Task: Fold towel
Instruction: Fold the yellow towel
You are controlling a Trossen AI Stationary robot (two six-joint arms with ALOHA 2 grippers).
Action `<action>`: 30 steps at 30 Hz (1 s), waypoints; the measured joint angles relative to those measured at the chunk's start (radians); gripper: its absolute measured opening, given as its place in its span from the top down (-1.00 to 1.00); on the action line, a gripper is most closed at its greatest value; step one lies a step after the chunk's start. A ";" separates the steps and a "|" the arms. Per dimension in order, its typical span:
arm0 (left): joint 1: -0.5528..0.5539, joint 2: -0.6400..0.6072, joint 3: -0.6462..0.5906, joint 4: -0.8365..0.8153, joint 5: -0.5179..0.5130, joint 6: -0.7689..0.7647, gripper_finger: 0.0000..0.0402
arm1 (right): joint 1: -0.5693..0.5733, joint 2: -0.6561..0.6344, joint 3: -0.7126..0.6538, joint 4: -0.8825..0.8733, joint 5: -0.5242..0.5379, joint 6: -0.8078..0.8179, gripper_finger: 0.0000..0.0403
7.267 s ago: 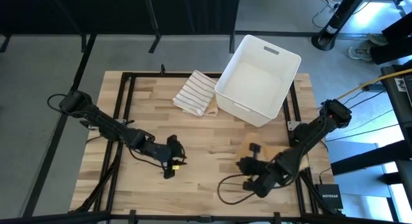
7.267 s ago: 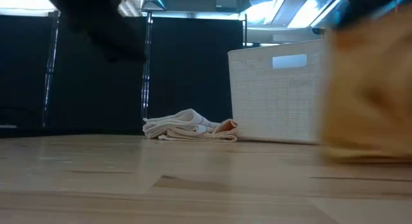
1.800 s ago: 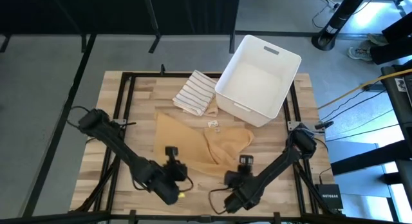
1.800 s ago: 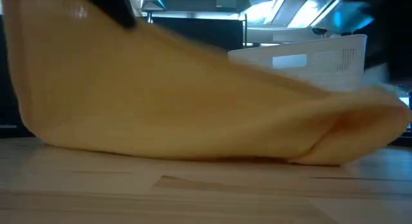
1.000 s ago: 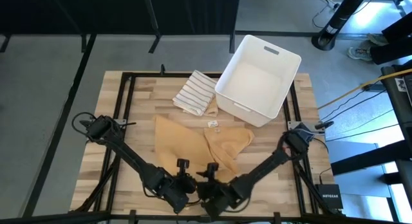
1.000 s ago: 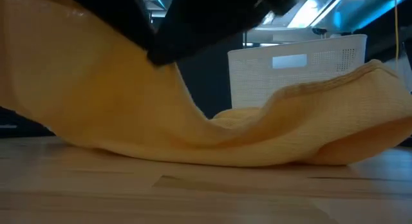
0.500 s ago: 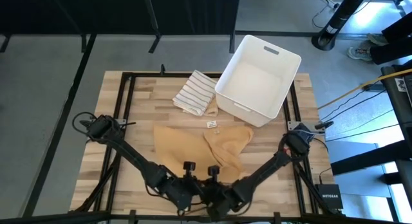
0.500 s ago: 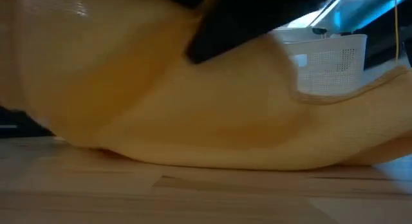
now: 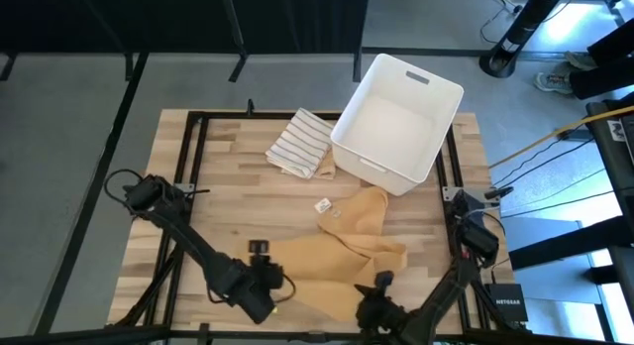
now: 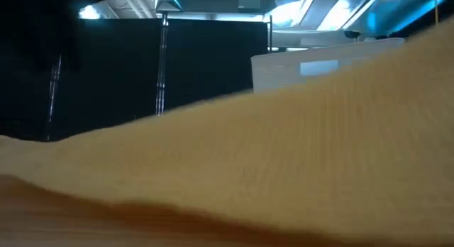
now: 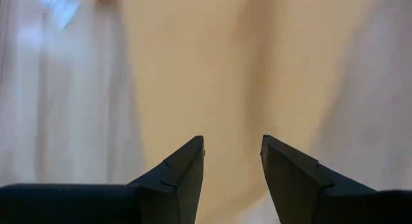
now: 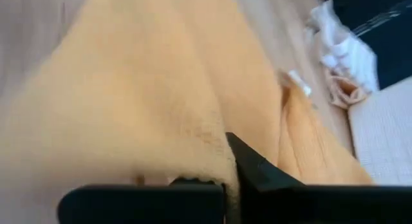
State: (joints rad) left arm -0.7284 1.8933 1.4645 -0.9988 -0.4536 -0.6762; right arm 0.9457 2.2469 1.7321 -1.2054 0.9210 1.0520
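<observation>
The yellow towel (image 9: 352,241) lies crumpled on the wooden table, running from in front of the white bin toward the near edge. It fills much of the low view (image 10: 284,155). My right gripper (image 9: 376,284) is at the towel's near right part and is shut on it (image 12: 225,179). My left gripper (image 9: 265,271) stands open at the towel's near left edge. In the left wrist view (image 11: 232,159) the towel (image 11: 212,69) lies beyond its fingers, and nothing is between them. My right gripper pinches a raised ridge of the towel (image 12: 215,153) between its two shut fingers, near the towel's near end. The fingers slant down and point toward the left side. How many layers they hold I cannot tell. The rest of the towel lies slack on the table.
A white bin (image 9: 398,117) stands at the far right of the table, with a folded striped towel (image 9: 300,145) to its left. A small white tag (image 9: 323,204) lies by the yellow towel's far corner. Bare wood shows on the table's left half.
My right gripper has gone toward the table's right edge with the towel's near part. The towel has shifted a little to the right, and its near left part still lies on the table's left half. My left gripper has drawn back toward the left edge, off the towel.
</observation>
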 joint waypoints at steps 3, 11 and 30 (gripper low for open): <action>-0.040 0.000 -0.060 -0.120 0.003 -0.117 0.26 | 0.018 0.001 -0.020 0.029 0.077 0.120 0.96; -0.156 -0.082 -0.270 -0.201 0.063 -0.271 0.26 | 0.008 0.004 -0.039 0.086 0.028 0.156 0.95; -0.173 -0.324 -0.733 0.346 -0.034 -0.395 0.26 | -0.004 0.003 -0.040 0.078 0.057 0.097 0.95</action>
State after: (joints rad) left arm -0.9010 1.5688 0.7315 -0.6526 -0.4874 -1.0716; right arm 0.9413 2.2501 1.6924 -1.1275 0.9779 1.1487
